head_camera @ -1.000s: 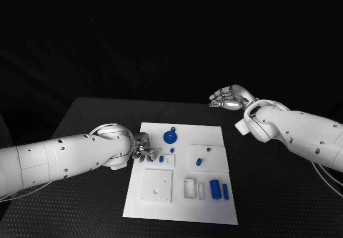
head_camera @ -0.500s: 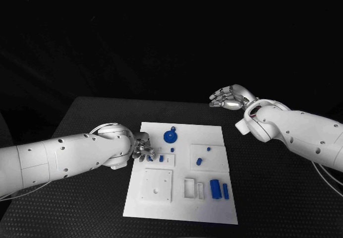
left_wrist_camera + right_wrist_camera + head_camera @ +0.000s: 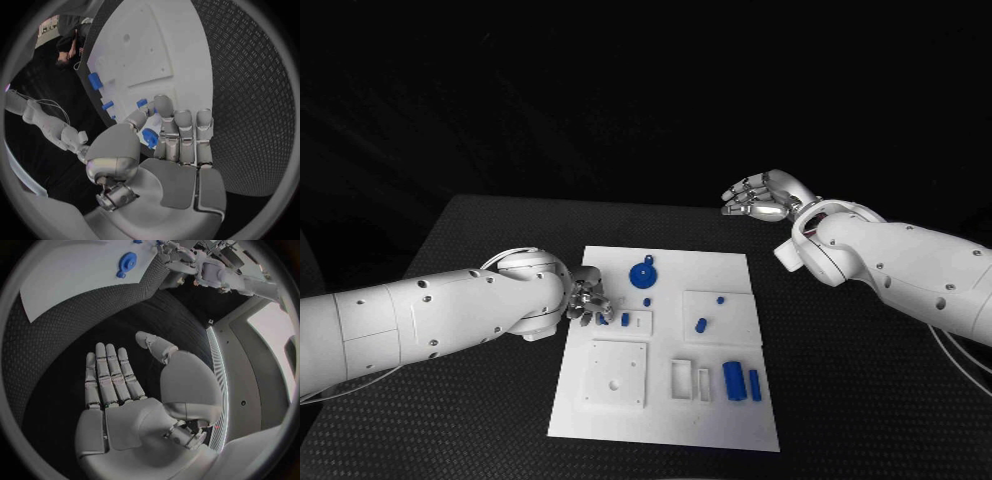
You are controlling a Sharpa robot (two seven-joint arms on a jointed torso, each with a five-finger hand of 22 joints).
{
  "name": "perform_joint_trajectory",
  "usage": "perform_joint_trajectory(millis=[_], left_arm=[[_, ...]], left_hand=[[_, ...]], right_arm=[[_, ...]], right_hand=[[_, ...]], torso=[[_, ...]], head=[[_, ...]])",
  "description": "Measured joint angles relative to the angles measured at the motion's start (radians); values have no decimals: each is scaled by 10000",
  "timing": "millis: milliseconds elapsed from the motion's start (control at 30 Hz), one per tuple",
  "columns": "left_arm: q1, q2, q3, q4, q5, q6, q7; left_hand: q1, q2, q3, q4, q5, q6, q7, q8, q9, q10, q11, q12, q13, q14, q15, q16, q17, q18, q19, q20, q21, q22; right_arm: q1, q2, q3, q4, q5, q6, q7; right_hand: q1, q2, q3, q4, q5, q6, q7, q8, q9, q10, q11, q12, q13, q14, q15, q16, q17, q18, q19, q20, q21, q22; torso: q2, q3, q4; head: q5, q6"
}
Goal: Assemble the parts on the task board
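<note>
Left hand (image 3: pixel 165 145): small blue part (image 3: pixel 150 137) pinched at task board (image 3: pixel 733 420) left edge, frame centre. Right hand (image 3: pixel 759 195): spread, nothing held, upper right, well apart.

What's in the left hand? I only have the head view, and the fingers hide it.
Observer: In the left wrist view, the left hand pinches a small blue part between thumb and finger.
Operator: Right hand carrying anything?
Observer: No. In the right wrist view, the right hand has its fingers straight and apart, with nothing in it, over the black table.
</note>
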Motion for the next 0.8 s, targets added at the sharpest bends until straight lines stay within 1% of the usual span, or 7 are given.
perform_joint_trajectory(millis=[200, 400, 467, 533, 600, 667, 800], left_arm=[[3, 56, 5, -62, -12, 57, -15], [-19, 70, 32, -84, -37, 104, -23], [-24, 70, 33, -91, -54, 106, -34], [-30, 69, 33, -97, -71, 107, -48], [-36, 67, 29, -104, -83, 107, -62], [-55, 66, 14, -110, -93, 112, -81], [-78, 64, 1, -106, -100, 151, -112]], left_hand=[[-10, 10, -32, 32, -24, 27, -10, 10, 0, 4, 4, 21, 9, 17, -18, 0, 0, 0, 0, 0, 0, -1], [-46, -17, -24, 302, -321, 64, -12, 74, 19, -21, -21, 70, 9, 22, -22, 47, -1, 0, 0, 0, 0, -1], [-164, -135, -21, 394, -437, 139, -87, 80, 12, -23, -23, 119, 9, 53, -55, 47, -1, 0, 0, 0, 0, -1], [-202, -177, -27, 418, -521, 230, -178, 79, 13, -36, -37, 119, 8, 34, -107, 47, -1, 0, 0, 0, 0, -1], [-266, -368, -24, 674, -1054, 360, -309, 129, 40, -39, -40, 178, 8, 18, -159, 101, -17, 0, 0, 0, 0, -4], [-346, -560, -61, 875, -1296, 490, -439, 216, 64, -40, -38, 185, 1, 18, -200, 116, -28, 0, 0, 0, 0, -15], [-490, -752, -93, 1007, -1370, 649, -598, 206, 50, -76, -3, 185, -14, -12, -231, 116, -28, 0, 0, 0, 0, -17]], right_arm=[[0, 3, 0, 7, 2, 2, 2], [0, 0, -1, 7, 4, 3, 4], [0, 0, -1, 7, 4, 4, 4], [0, 0, -1, 7, 5, 4, 4], [0, 0, -1, 7, 5, 5, 4], [-2, -2, -1, 9, 6, 5, 4], [-3, -3, -1, 16, 7, 6, 4]], right_hand=[[0, 0, -55, 55, 0, -34, 34, 0, -9, 0, 0, -39, 0, 0, 0, 0, -27, 0, 0, 0, -37, 29], [0, 0, -82, 28, 0, -35, 35, 0, -9, 0, 0, -78, 1, -29, 26, -39, -31, 1, 0, 0, -76, 34], [0, 0, -82, 28, -1, -35, 35, 0, -9, -1, 0, -78, 1, -37, 35, -40, -37, 1, 0, 0, -76, 40], [0, 0, -82, 28, -1, -35, 35, 0, -9, -1, 0, -78, 1, -37, 35, -40, -37, 0, 0, 0, -76, 40], [0, 0, -82, 28, -1, -35, 35, 0, -18, -1, 1, -78, 1, -37, 35, -40, -39, 1, 0, 0, -76, 51], [0, 0, -82, 28, -1, -35, 35, 0, -18, 0, 0, -78, 1, -37, 35, -40, -48, 1, 0, 0, -76, 57], [0, 0, -82, 28, -1, -35, 35, 0, -18, -1, 0, -116, 2, -37, 35, -39, -48, 1, 0, 0, -76, 57]], torso=[[0, 1, 1], [0, 1, 1], [0, 1, 1], [1, 1, 1], [1, 1, 0], [1, 1, 0], [1, 1, 1]], head=[[-3, 7], [-13, 1], [-15, -12], [-21, -23], [-24, -31], [-26, -34], [-35, -39]])
